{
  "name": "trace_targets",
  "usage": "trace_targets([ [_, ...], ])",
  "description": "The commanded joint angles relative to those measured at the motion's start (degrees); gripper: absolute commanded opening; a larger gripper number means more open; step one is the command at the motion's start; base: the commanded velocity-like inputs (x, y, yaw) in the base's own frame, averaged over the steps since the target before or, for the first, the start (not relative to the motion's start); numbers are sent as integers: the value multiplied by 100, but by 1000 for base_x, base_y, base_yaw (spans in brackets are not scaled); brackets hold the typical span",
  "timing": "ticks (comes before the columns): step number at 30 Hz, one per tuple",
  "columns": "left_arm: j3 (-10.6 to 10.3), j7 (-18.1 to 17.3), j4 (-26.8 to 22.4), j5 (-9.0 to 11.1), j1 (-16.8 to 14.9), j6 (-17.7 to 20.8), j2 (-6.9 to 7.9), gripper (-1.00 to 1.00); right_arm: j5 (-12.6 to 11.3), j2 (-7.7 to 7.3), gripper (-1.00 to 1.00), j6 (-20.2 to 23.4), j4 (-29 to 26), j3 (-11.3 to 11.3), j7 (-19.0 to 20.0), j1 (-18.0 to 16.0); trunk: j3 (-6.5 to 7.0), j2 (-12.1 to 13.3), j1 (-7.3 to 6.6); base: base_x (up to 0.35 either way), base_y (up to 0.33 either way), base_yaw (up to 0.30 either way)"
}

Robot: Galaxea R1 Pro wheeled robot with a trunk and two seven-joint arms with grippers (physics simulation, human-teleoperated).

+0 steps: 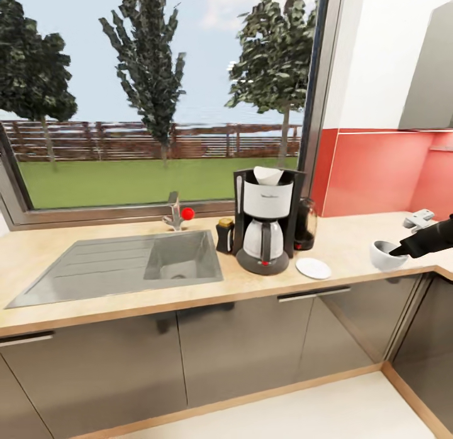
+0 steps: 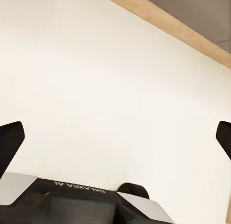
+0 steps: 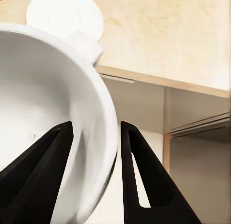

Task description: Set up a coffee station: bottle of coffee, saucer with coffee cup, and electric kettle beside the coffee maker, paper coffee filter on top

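Right claw [image 3: 94,151] pinched the white cup's [image 1: 385,253] rim, one finger inside and one outside, holding it over the counter [image 1: 352,244] well right of the saucer [image 1: 313,267]. Left claw [image 2: 115,137] hung spread wide above pale floor. Farther back, the coffee maker [image 1: 267,220] carried the paper filter [image 1: 268,175], between the small bottle [image 1: 224,235] and the kettle [image 1: 306,225].
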Motion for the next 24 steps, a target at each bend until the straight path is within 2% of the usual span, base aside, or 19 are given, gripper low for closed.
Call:
trace_targets([
  [1, 30, -35, 1, 30, -4, 33, -2, 100, 56, -4, -100, 29, -4, 8, 64, -7, -7, -4, 1, 91, -211, 177],
  [15, 30, -36, 1, 30, -4, 31, -5, 100, 47, 47, -100, 21, -3, 10, 64, -7, -7, -4, 1, 17, -46, 254],
  [24, 29, -36, 1, 30, -4, 28, -9, 100, 48, 150, -100, 21, -3, 14, 59, -7, -7, -4, 1, 38, -170, 145],
])
